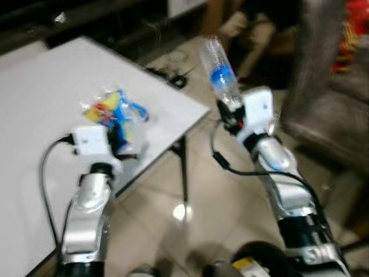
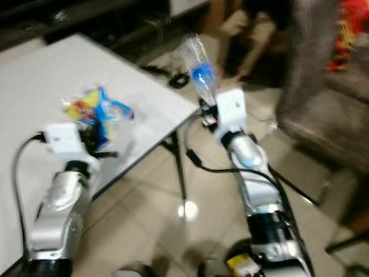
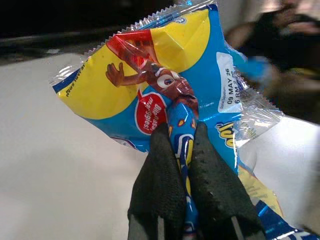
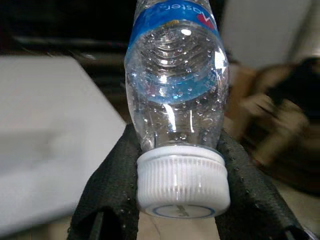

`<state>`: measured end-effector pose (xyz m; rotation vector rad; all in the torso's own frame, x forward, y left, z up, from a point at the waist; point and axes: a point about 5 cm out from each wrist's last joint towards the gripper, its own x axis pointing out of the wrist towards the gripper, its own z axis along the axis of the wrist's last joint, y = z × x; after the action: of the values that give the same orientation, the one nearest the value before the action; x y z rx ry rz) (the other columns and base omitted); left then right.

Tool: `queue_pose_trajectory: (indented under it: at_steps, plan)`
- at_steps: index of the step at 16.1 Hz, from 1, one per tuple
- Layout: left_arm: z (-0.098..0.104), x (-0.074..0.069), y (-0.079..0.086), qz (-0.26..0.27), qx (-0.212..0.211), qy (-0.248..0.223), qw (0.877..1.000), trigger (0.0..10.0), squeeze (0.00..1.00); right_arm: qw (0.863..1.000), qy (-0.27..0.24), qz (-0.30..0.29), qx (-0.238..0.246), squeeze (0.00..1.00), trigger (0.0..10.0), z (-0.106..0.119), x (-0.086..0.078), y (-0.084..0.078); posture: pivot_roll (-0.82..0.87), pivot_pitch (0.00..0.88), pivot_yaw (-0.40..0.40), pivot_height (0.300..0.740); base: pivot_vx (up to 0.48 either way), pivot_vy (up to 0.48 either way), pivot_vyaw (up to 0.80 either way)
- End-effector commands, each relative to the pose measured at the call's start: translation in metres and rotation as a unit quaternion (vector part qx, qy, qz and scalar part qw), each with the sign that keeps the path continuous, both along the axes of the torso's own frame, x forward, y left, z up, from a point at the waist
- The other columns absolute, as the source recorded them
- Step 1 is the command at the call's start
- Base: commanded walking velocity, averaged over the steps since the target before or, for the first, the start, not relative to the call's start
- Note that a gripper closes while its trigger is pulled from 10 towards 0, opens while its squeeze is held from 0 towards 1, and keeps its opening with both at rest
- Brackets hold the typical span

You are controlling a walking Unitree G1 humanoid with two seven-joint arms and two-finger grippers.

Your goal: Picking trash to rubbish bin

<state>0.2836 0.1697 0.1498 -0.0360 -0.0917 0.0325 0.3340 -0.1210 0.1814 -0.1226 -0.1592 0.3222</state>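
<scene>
A wrapper (image 3: 165,80), yellow and blue with a red patch and a cartoon figure, is being pinched at its crumpled middle by the left gripper (image 3: 180,145), whose two black fingers (image 3: 157,175) are clenched tight on the film. The wrapper is fanning out beyond the fingertips, its crimped clear edge catching the light and a printed date label showing on its blue part. In the head views it is sitting over the white table (image 1: 34,98), near the table's right edge, with the left arm reaching up to it from the near side.

The right gripper (image 4: 180,165) is grasping a bottle (image 4: 175,85) at its neck, one finger on each side just above the white cap (image 4: 182,182). The bottle is clear, with a blue label and droplets inside, and its cap end is pointing toward the wrist. In the left eye view the bottle (image 1: 220,72) is standing up out of the gripper, tilted slightly left, held in the air right of the table corner and above the tiled floor (image 1: 230,202).

A dark cable (image 1: 173,78) is lying near the table's far corner. To the far right, a grey armchair (image 1: 328,115) is standing, and a seated person's legs (image 1: 253,34) are showing, blurred, beyond the bottle.
</scene>
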Motion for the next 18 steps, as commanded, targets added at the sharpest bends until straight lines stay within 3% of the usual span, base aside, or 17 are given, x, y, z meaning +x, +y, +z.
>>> queue_pose_trajectory:
  at_steps: [1,18]
  plan:
    - [-0.0011,-0.0008,0.0055,0.006,-0.002,0.007,1.000,7.6,0.00,1.000,-0.007,0.004,0.007,0.00,10.0,0.0044,-0.0013,0.0030,-0.09,0.114,0.046,0.740,0.000,0.000,-0.77]
    - [-0.0079,-0.0004,0.0027,-0.014,-0.020,0.029,0.999,7.6,0.00,1.000,-0.002,0.003,0.006,0.00,10.0,0.0024,-0.0021,0.0030,-0.09,0.116,0.048,0.740,0.000,0.000,-0.78]
